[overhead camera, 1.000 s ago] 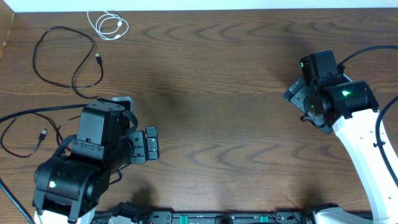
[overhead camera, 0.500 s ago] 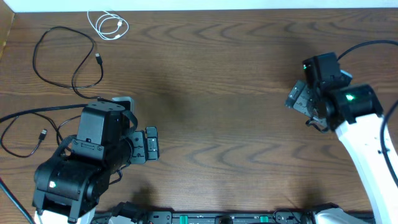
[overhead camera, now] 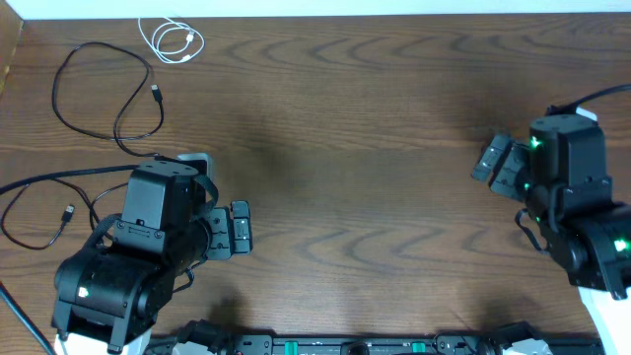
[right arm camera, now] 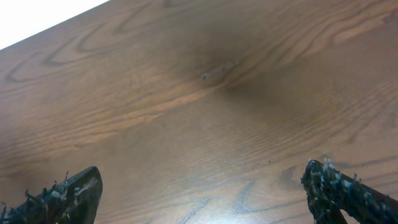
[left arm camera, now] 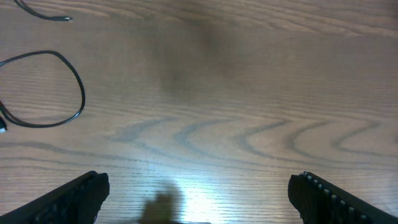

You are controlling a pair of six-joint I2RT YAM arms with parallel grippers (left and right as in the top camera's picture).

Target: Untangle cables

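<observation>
No legible text, labels or numbers.

Soft, even light falls from above on the wooden table (overhead camera: 375, 118). The overhead view is sharp, with only faint, diffuse shadows. The left wrist view shows a pale glare patch near its bottom edge. In the right wrist view the fingertips (right arm camera: 74, 190) are blurred and the far left corner is washed out white.

All three cables lie at the left of the table (overhead camera: 375, 128): the short cable (overhead camera: 170, 39) is by the far edge, the looped cable (overhead camera: 157, 94) is just nearer than it, and the third cable (overhead camera: 66, 212) is at the left edge, beside the left arm (overhead camera: 138, 261). That arm stands at the near left and the right arm (overhead camera: 577, 212) at the near right, well apart.
</observation>
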